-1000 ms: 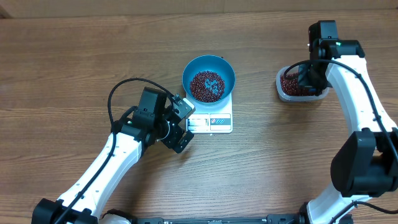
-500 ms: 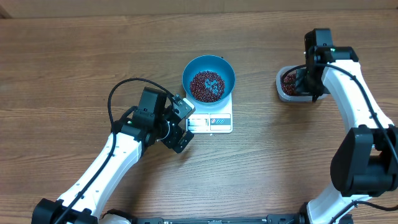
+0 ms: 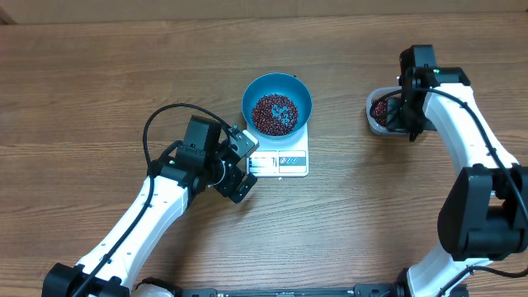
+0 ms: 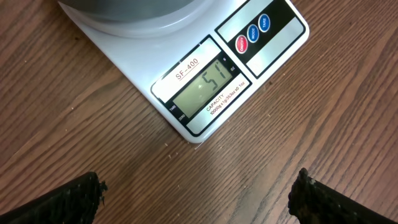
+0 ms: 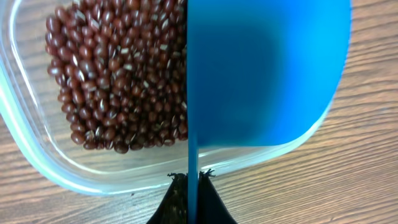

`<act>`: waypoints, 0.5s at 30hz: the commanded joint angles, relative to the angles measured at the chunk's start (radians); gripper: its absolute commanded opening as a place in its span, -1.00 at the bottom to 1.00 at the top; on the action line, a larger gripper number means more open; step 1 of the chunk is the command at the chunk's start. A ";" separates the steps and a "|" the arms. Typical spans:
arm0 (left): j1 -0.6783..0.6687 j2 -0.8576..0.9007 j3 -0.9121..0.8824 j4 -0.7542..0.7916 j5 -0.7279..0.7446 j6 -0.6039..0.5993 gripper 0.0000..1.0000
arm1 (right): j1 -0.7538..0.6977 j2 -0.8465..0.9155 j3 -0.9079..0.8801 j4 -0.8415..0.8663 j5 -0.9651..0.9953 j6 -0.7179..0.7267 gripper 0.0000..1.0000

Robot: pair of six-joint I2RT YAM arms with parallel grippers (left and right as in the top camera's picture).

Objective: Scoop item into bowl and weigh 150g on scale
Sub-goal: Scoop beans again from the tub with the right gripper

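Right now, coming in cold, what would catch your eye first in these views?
The blue bowl of beans stands on the white scale at mid-table, and its display reads 57. To the right, the right gripper is shut on a blue scoop at the clear tub, which holds more beans. The left gripper hangs open near the scale's display.

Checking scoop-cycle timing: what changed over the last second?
The right gripper, shut on the blue scoop, slid inward toward the table's centre and now covers more of the clear tub of beans. Nothing was grasped or released. Unchanged: the left gripper is open beside the scale, and the bowl sits on it.
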 commanded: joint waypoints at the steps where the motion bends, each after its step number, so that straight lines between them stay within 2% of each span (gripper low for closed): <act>1: -0.006 0.005 -0.006 0.003 0.008 0.008 0.99 | 0.012 0.006 -0.027 0.003 -0.019 -0.004 -0.93; 15: -0.006 0.005 -0.006 0.003 0.008 0.008 0.99 | 0.045 0.006 -0.027 0.015 -0.053 -0.035 -0.92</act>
